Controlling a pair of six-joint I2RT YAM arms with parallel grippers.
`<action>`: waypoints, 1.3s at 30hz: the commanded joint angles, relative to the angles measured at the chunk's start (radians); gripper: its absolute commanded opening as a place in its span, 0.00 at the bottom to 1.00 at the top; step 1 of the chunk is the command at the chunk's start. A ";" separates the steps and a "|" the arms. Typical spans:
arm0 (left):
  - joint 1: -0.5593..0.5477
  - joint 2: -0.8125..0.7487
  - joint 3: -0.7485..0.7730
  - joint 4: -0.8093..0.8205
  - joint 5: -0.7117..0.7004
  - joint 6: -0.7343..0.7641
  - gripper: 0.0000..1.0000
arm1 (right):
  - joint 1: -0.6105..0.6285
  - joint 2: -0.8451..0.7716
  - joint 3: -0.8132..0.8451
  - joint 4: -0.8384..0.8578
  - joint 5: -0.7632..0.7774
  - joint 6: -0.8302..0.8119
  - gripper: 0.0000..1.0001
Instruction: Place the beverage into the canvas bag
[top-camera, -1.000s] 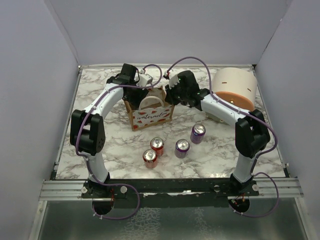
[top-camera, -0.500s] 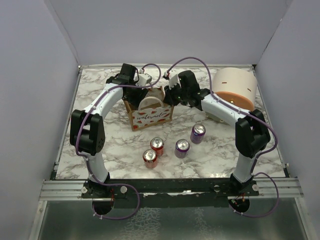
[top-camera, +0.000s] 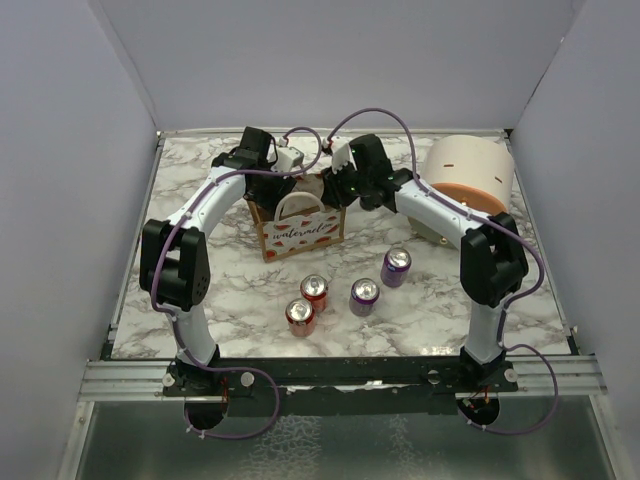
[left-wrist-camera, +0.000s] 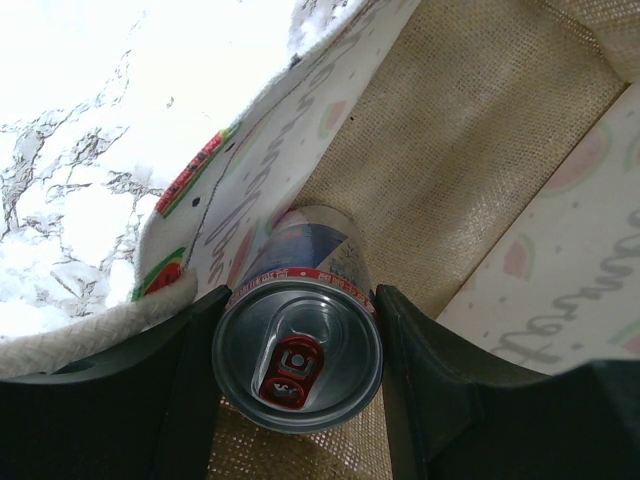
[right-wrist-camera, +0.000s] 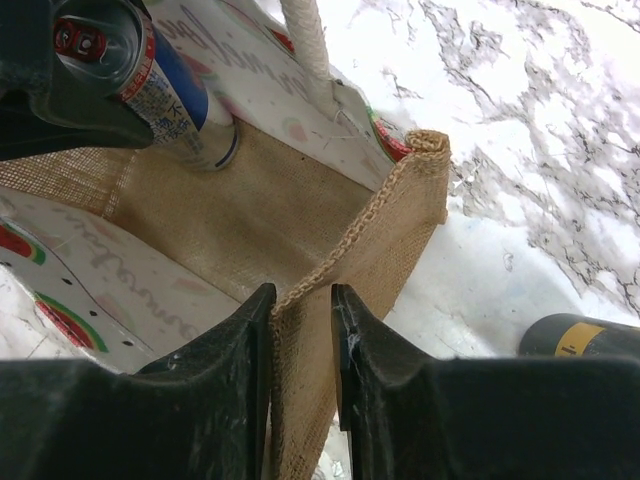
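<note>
You are looking at a marbled desk (top-camera: 200, 290) carrying the canvas bag (top-camera: 297, 232) at 12 o'clock and a domed container (top-camera: 468, 180) at 2. A red can (top-camera: 314, 291), a second red can (top-camera: 300, 316), a purple can (top-camera: 364, 296) and a second purple can (top-camera: 396, 267) are standing toward 6.

I'm getting even, soft light overhead; the white grey-veined marble tabletop (left-wrist-camera: 80, 120) is glaring, washing out in both wrist views.

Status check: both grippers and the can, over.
Left gripper shut on can, can down inside canvas bag, base at bag floor. Right gripper straddles bag's side wall, grip unclear. Nothing else seen in bag.
</note>
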 joint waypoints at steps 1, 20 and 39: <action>0.002 0.002 0.003 -0.027 0.041 -0.008 0.52 | 0.001 0.022 0.045 -0.035 -0.016 -0.005 0.31; 0.003 -0.054 0.006 -0.012 0.003 -0.038 0.72 | 0.002 0.015 0.034 -0.034 -0.029 -0.020 0.35; 0.002 -0.119 0.124 -0.069 0.038 -0.043 0.77 | 0.002 0.002 0.120 -0.088 -0.031 -0.048 0.47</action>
